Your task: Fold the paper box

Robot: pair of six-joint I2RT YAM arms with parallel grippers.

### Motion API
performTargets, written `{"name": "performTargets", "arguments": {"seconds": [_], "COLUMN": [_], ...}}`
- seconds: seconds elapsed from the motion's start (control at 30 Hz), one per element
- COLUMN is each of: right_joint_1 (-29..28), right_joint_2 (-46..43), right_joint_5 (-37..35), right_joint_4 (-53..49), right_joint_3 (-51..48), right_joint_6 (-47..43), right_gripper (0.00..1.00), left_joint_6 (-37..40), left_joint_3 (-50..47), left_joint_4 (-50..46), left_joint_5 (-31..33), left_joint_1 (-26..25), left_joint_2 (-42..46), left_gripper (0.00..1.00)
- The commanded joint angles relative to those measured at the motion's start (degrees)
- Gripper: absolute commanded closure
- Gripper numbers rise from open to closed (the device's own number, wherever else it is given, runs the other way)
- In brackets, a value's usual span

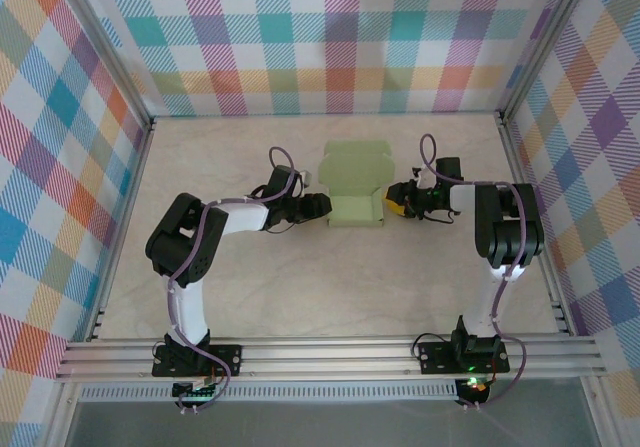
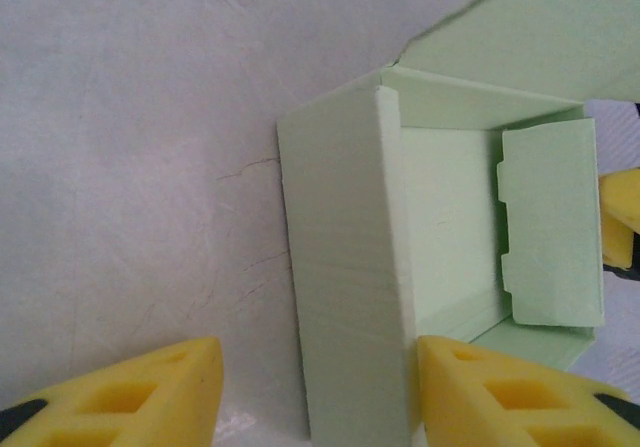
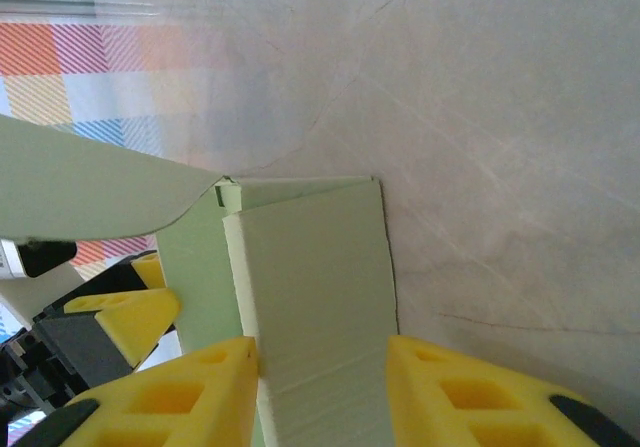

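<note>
The paper box [image 1: 355, 189] is pale green card, half formed, lying mid-table with its lid flap flat toward the back. My left gripper [image 1: 322, 205] straddles the box's left wall [image 2: 345, 287]. Its right finger [image 2: 500, 392] touches the inner side, while the left finger [image 2: 150, 392] stands clear of the wall, so the left gripper [image 2: 320, 397] is open. My right gripper [image 1: 395, 203] is at the box's right wall [image 3: 315, 277]. The right gripper [image 3: 325, 392] has both yellow fingers against that wall, shut on it. A tabbed flap [image 2: 550, 227] leans inside the box.
The beige marbled tabletop [image 1: 250, 287] is fenced by plaid cloth walls [image 1: 60, 167] on aluminium posts. A metal rail [image 1: 330, 355] runs along the near edge, where both arm bases are bolted.
</note>
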State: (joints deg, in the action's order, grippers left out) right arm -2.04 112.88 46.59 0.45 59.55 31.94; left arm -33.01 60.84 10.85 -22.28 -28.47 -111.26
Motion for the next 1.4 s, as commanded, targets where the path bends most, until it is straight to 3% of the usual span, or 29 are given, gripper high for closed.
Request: {"name": "performTargets", "arguments": {"seconds": [0.0, 0.33, 0.57, 0.9, 1.37], "right_joint_1": [-0.14, -0.2, -1.23, 0.71, 0.9], "right_joint_2": [-0.56, -0.03, -0.2, -5.03, -4.09], "right_joint_5": [1.09, 0.75, -5.2, 0.35, 6.49], "right_joint_4": [-0.08, -2.54, -9.83, 3.33, 15.18], "right_joint_3": [-0.83, -0.27, 0.74, -6.26, -9.94], "right_joint_6": [-1.22, -3.24, -7.37, -0.68, 5.32], "right_gripper": [0.62, 0.62, 0.63, 0.6, 0.58], "left_joint_6": [-0.04, -0.19, -0.55, 0.15, 0.43], "left_joint_3": [1.14, 1.12, 1.56, 1.79, 1.92], "left_joint_4": [0.66, 0.57, 0.93, -0.66, -0.92], "left_joint_5": [-0.76, -1.18, -1.95, -1.44, -1.62], "left_joint_1": [-0.43, -0.45, -0.54, -0.54, -0.54], "left_joint_2": [-1.22, -1.54, -2.53, -2.09, -2.25], "left_gripper": [0.5, 0.52, 0.59, 0.61, 0.6]}}
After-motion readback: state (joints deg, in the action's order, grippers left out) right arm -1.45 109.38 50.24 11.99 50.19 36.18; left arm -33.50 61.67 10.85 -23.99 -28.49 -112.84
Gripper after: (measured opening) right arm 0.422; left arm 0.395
